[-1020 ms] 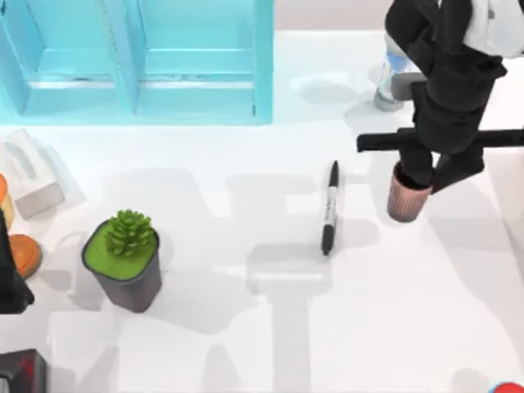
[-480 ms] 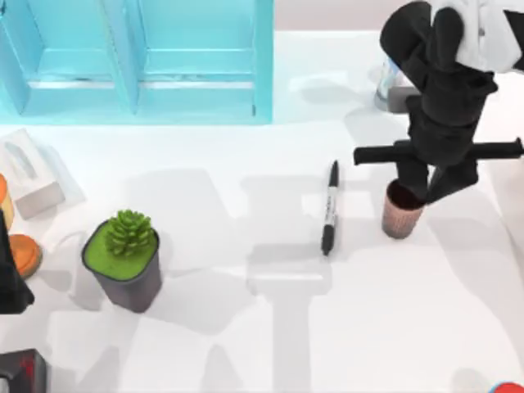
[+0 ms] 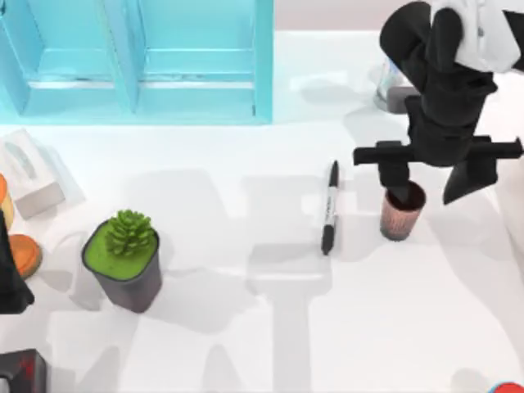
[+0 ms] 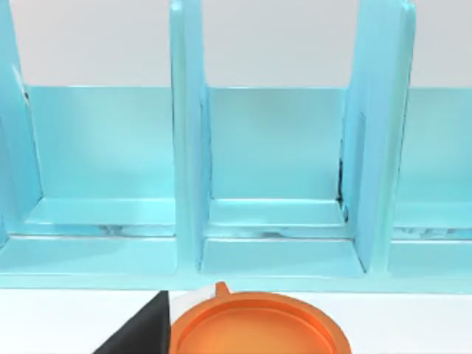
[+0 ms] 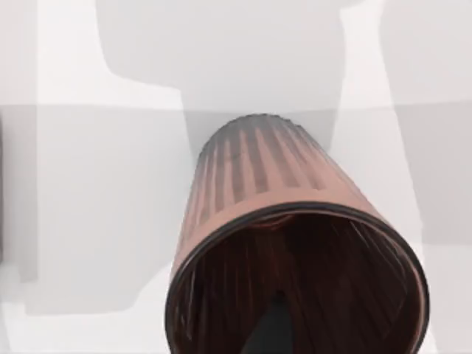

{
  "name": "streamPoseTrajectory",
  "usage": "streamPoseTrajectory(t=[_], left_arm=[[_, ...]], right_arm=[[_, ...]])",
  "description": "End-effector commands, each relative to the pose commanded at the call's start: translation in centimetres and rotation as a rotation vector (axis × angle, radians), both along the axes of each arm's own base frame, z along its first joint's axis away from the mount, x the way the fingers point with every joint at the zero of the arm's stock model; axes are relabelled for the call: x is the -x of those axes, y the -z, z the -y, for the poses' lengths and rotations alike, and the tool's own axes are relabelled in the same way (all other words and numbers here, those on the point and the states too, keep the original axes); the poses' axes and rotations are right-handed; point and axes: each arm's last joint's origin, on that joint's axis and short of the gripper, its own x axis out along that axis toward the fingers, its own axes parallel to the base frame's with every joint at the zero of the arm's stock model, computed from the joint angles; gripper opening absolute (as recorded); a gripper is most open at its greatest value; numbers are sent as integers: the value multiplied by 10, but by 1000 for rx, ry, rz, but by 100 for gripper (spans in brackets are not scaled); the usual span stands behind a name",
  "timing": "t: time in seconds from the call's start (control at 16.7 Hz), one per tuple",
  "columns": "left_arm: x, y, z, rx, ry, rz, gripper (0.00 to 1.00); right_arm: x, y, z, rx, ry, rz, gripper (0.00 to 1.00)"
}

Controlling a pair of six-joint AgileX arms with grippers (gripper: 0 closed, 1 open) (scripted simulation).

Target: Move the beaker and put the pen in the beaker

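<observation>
The copper-brown beaker (image 3: 401, 214) stands upright on the white table, right of centre. The black pen (image 3: 329, 206) lies flat just to the beaker's left, a small gap between them. My right gripper (image 3: 434, 187) hangs over the beaker with its fingers spread open. One finger (image 3: 396, 176) dips at the beaker's rim and the other sits out past its right side. In the right wrist view the beaker (image 5: 295, 251) is close below, with a dark fingertip (image 5: 269, 328) inside its mouth. My left arm (image 3: 10, 278) is parked at the table's left edge.
A blue shelf unit (image 3: 139, 57) spans the back left. A dark grey plant pot (image 3: 123, 262) stands front left, and a white box (image 3: 29, 176) and an orange dish (image 4: 258, 328) sit by the left edge. An hourglass (image 3: 391, 86) stands behind the right arm.
The right gripper carried the beaker a little forward and left, set it on the table, then spread its fingers off the rim. The pen has not moved.
</observation>
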Motion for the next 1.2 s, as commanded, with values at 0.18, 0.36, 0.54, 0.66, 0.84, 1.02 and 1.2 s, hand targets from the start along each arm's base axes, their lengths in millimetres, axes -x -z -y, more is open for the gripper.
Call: streamPoseTrajectory(t=[0.18, 0.36, 0.54, 0.66, 0.84, 1.02, 1.2], left_arm=[[0, 0, 0, 0, 0, 0, 100], [0, 0, 0, 0, 0, 0, 100], [0, 0, 0, 0, 0, 0, 100], [0, 0, 0, 0, 0, 0, 100], [0, 0, 0, 0, 0, 0, 100], [0, 0, 0, 0, 0, 0, 100], [0, 0, 0, 0, 0, 0, 100]], right_arm=[[0, 0, 0, 0, 0, 0, 100], [0, 0, 0, 0, 0, 0, 100], [0, 0, 0, 0, 0, 0, 100], [0, 0, 1, 0, 2, 0, 100], [-3, -5, -1, 3, 0, -8, 100], [-9, -29, -6, 10, -6, -23, 100], [-14, -75, -9, 5, -7, -13, 100]])
